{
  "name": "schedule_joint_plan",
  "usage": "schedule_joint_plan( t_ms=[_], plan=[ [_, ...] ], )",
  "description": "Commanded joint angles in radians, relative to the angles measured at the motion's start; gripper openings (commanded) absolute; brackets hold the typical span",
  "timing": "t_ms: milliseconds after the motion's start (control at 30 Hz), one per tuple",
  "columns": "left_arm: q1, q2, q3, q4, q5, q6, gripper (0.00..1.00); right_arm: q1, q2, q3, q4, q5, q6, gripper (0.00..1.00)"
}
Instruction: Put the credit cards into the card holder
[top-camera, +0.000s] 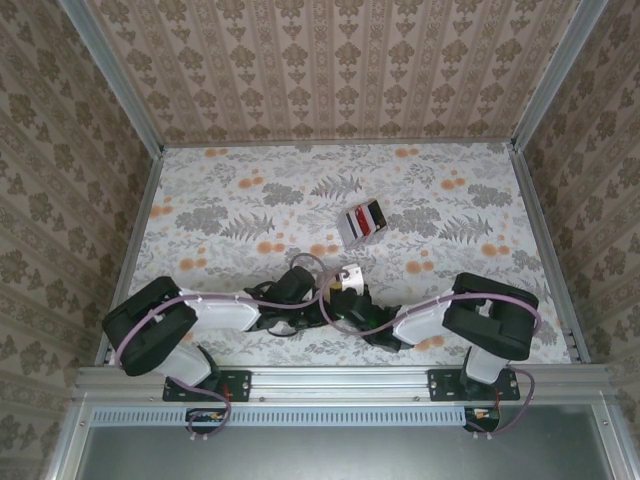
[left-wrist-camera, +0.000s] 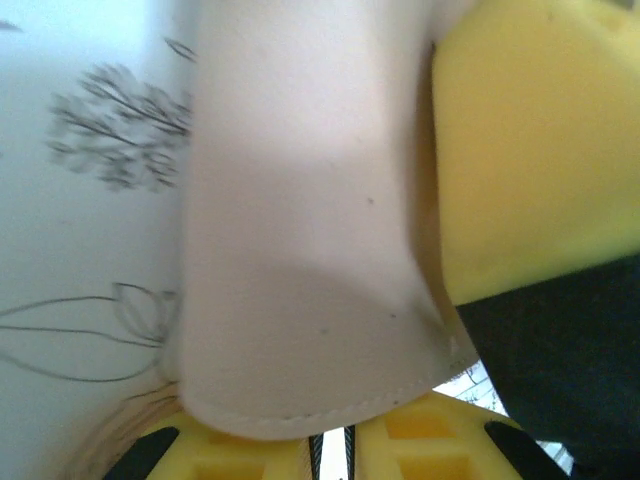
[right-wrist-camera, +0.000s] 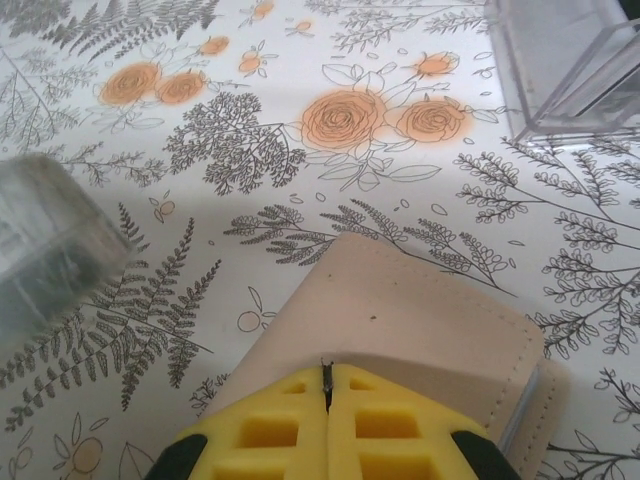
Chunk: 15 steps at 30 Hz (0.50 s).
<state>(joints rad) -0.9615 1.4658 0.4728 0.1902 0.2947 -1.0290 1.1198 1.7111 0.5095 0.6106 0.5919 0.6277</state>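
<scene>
The credit cards (top-camera: 362, 221) stand in a clear plastic holder on the flowered table, red, white and black, well beyond both arms. The tan card holder (top-camera: 348, 276) sits between the two grippers near the table's front. In the right wrist view the card holder (right-wrist-camera: 420, 310) lies flat, a grey-blue edge showing at its right side. My right gripper (right-wrist-camera: 327, 375) is shut, its yellow tips resting on the tan cover. In the left wrist view a tan flap of the card holder (left-wrist-camera: 300, 250) curves up right in front of my left gripper (left-wrist-camera: 333, 450), which is slightly open and touches the flap's stitched edge.
The clear plastic holder (right-wrist-camera: 565, 65) stands on the table beyond the card holder, and a blurred translucent piece (right-wrist-camera: 50, 245) sits to its left. Metal rails (top-camera: 540, 240) and patterned walls close in the table. Both forearms cross the near strip.
</scene>
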Motion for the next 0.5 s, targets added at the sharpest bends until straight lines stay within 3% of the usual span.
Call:
schedule_joint_plan(
  t_ms=[0,233,467],
  plan=[
    [0.031,-0.026,-0.040,-0.031,-0.117,-0.003,0.17,0.087,0.167,-0.121,-0.328,-0.126,0.112,0.00],
    [0.044,-0.043,-0.020,-0.072,-0.120,0.018,0.17,0.107,0.241,-0.214,-0.189,-0.122,0.210,0.00],
    [0.061,-0.068,-0.002,-0.111,-0.120,0.035,0.17,0.109,0.230,-0.211,-0.232,-0.137,0.228,0.00]
  ],
)
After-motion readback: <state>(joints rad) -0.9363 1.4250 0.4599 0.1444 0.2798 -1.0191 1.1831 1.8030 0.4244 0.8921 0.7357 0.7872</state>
